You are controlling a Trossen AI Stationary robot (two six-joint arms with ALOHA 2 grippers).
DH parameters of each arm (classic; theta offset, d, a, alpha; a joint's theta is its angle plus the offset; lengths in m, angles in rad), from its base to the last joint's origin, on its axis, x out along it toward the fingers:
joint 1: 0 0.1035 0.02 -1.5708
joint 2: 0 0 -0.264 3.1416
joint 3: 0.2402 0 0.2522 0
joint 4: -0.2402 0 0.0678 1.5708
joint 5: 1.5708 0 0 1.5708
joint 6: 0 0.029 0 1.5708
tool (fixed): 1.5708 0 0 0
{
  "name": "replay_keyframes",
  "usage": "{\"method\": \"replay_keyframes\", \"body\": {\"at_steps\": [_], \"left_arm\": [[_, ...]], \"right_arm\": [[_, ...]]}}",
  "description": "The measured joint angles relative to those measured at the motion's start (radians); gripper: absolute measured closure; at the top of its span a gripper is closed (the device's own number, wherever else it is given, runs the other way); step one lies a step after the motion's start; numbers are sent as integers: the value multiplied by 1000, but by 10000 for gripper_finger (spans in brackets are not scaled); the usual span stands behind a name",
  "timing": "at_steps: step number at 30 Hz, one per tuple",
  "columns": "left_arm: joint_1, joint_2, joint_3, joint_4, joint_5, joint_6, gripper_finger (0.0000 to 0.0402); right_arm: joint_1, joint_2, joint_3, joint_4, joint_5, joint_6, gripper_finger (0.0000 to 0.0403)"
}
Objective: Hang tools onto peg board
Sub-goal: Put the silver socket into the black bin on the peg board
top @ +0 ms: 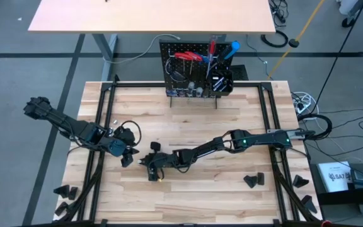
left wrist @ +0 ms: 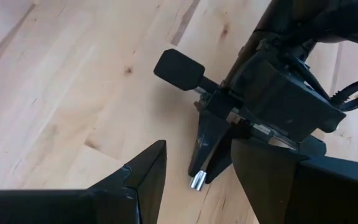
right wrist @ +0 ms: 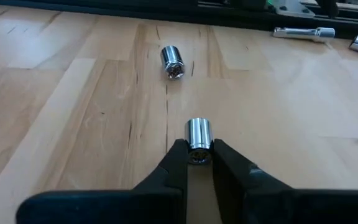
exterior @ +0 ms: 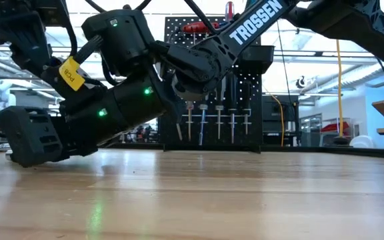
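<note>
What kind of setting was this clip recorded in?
Probably a robotics lab or workshop. A butcher-block table carries two robot arms and a small peg board hung with tools. Cables trail over a grey taped floor, and the low view shows open industrial space behind.

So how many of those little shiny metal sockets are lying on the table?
3 clearly: one socket pinched between the right gripper's fingers, another socket loose on the wood just beyond, and a third near the extension bar at the far edge. More may be hidden under the arms.
</note>
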State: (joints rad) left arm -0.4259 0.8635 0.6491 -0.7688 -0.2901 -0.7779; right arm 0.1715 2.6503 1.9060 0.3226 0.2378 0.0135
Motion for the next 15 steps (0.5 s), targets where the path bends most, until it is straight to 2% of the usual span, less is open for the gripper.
{"method": "replay_keyframes", "body": {"at_steps": [3, 10, 12, 15], "left_arm": [[0, 0, 0, 3, 0, 9, 213], [-39, 0, 0, 57, -4, 106, 213], [-58, 0, -3, 92, -46, 107, 213], [-83, -1, -49, 191, -142, 76, 213]], "right_arm": [[-2, -20, 0, -64, -3, -4, 366], [-3, -162, -7, -395, -1, -130, 366], [-6, -211, -34, -422, 5, -152, 366], [-13, -308, -152, -393, 55, -178, 366]]}}
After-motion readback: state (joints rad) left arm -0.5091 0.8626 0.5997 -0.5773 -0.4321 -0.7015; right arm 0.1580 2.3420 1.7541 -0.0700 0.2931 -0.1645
